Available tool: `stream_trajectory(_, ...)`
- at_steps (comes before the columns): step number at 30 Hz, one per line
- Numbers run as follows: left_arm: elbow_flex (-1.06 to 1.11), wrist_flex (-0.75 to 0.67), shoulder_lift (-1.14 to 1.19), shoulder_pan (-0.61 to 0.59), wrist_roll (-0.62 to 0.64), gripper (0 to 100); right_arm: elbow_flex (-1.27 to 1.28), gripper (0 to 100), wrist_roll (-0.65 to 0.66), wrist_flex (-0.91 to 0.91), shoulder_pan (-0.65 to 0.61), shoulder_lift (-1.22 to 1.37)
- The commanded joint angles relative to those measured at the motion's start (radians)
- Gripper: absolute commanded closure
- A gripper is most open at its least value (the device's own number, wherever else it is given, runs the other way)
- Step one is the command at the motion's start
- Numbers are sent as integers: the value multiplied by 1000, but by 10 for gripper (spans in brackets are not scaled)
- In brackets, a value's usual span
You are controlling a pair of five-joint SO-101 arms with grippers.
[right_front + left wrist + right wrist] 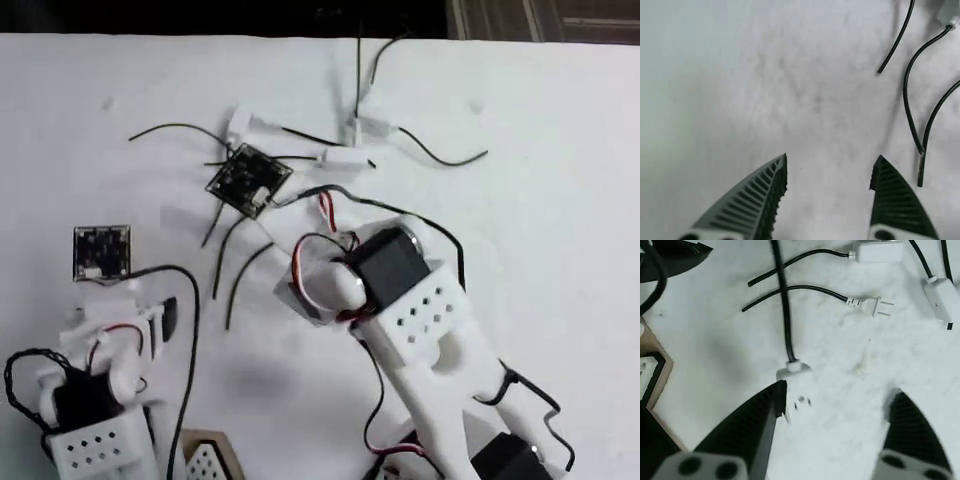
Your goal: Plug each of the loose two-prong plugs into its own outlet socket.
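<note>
My right gripper (839, 392) hangs open just above the table. A white outlet socket on a black cord lies between its fingers, close beside one finger (765, 415). Farther off lies a loose two-prong plug (871, 304) with its prongs bare, near a white socket piece (879, 251) and another (940, 294). In the high view the white pieces (345, 157) cluster at the table's far middle, beyond the right arm (420, 320). My left gripper (832, 165) stands open over bare white table, at the near left (160, 310).
Two dark square camera boards sit on the arms, one (102, 250) on each wrist. Loose black cord ends (912, 110) trail near the left gripper. A brown-edged box (205, 455) stands at the front edge.
</note>
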Motion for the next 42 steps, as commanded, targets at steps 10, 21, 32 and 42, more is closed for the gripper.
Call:
stream_trajectory(10, 66, -6, -188, -2, 9, 725, 3, 690, -21, 31, 147, -33)
stream_trajectory(21, 61, 43, -186, 243, -319, 728, 327, 690, -14, 21, 214, -328)
stream_trajectory(32, 9, -35, -22, 306, -605, 729, 671, 690, -14, -239, 506, -513)
stream_trajectory(42, -319, -146, 696, 404, -841, 729, 776, 690, -14, -346, 595, -513)
